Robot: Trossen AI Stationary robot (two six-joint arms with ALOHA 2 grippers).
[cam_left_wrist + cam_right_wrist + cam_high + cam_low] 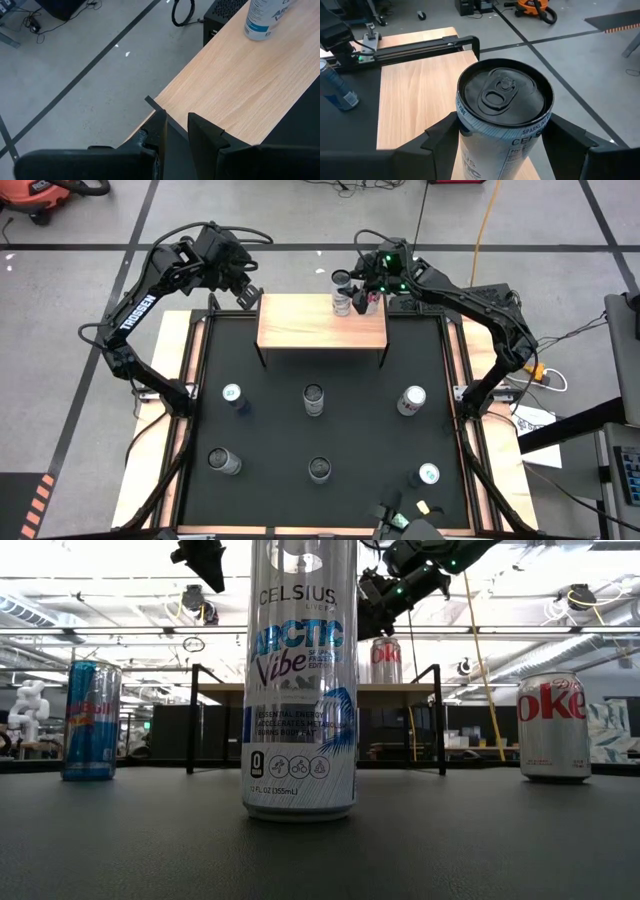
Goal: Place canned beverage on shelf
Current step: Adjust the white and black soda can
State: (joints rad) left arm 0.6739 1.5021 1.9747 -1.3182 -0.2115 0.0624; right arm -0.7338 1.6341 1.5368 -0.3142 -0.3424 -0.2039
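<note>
A: High view first, from where I'm standing: the right gripper [345, 293] is up at the top centre of the frame, over the back edge of the shelf [322, 322]. Its jaws are wrapped around a can [342, 302] that's upright on the wood, slightly right of the shelf's middle.

B: Yep, the right wrist view backs that up. Dark lid and pull tab of the can [504, 102] fill the centre, with a black finger [442, 137] pressed on one side and another on the other. So clamped on it, not just near it.

A: And the left gripper [250, 295]?

B: Sitting at the shelf's upper left corner in the high view. From the left wrist view its fingers [205, 135] have only a thin slit between them and nothing in there, so basically closed and empty, hanging right over the shelf corner [240, 85].

A: Rest of the cans, bar a Diet Coke on the shelf, are spread on the black surface [270, 440] in the lower half: a blue one [233, 394] at left, a dark-topped one [313, 397] in the middle, a white-topped one [412, 399] at right, then three more in a row nearer the bottom edge.

B: Low view is mostly one tall Celsius can [300, 690] dead centre, a blue Red Bull can [90, 720] at left, and a Diet Coke can [553, 725] at right.
</note>
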